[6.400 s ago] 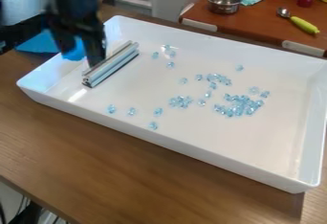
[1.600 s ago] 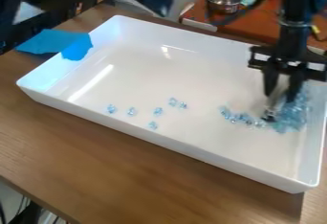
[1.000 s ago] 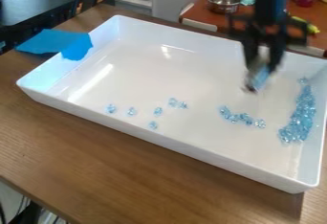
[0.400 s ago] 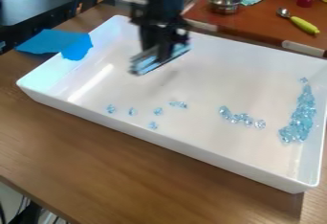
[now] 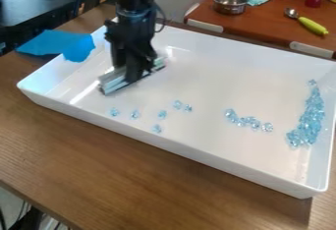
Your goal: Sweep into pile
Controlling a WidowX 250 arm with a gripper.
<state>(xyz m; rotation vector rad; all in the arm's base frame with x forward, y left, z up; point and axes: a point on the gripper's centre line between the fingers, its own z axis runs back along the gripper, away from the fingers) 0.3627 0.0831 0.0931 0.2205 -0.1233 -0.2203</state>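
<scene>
Jaws clamped on silvery bar (image 5: pixel 113 83) near left end of tray (image 5: pixel 151 136), presumably set behind stray beads (image 5: pixel 135 114) for a rightward stroke. Middle cluster (image 5: pixel 248 121) farther right; main pile (image 5: pixel 308 120) beside right wall, the likely gathering point.

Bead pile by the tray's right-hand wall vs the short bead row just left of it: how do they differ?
Extent: the pile is long and several beads wide over most of its length; the row is short and thin.
Direction: the pile runs roughly up-down in the view; the row runs mostly across.
Place: the pile lies along the tray wall; the row sits farther in.
Shared: clear, pale-blue beads.
</scene>
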